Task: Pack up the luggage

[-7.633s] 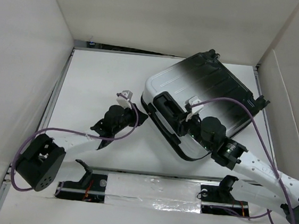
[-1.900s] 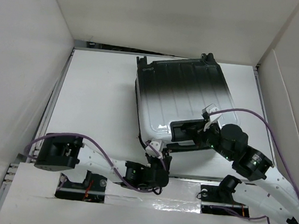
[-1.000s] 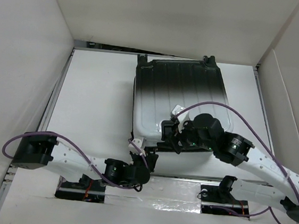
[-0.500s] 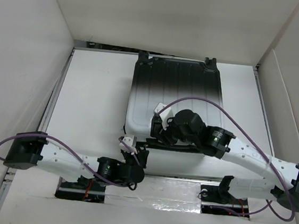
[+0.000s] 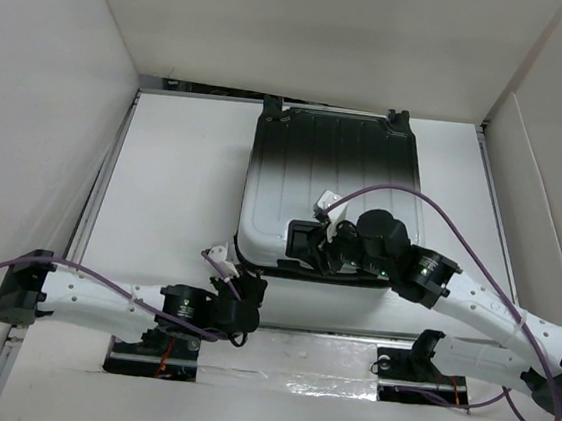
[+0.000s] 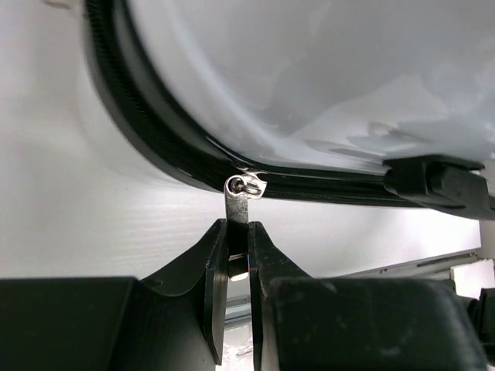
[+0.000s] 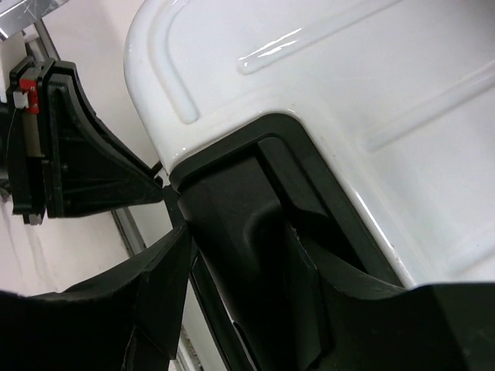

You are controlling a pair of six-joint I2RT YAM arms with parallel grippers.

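Note:
The luggage lies closed and flat on the table, its ribbed shell black at the far end and white at the near end. My left gripper is at its near left corner, shut on the metal zipper pull that hangs from the black zipper track. My right gripper is on the near edge, its jaws shut around the black top handle. The white shell fills the right wrist view.
White walls stand around the table, close behind the luggage and on both sides. The arms' base rail runs along the near edge. A purple cable arcs over the luggage. My left gripper also shows in the right wrist view.
The luggage has turned from a diagonal to square with the table. My left gripper has slid left along the near edge with the zipper pull. My right gripper stays on the handle.

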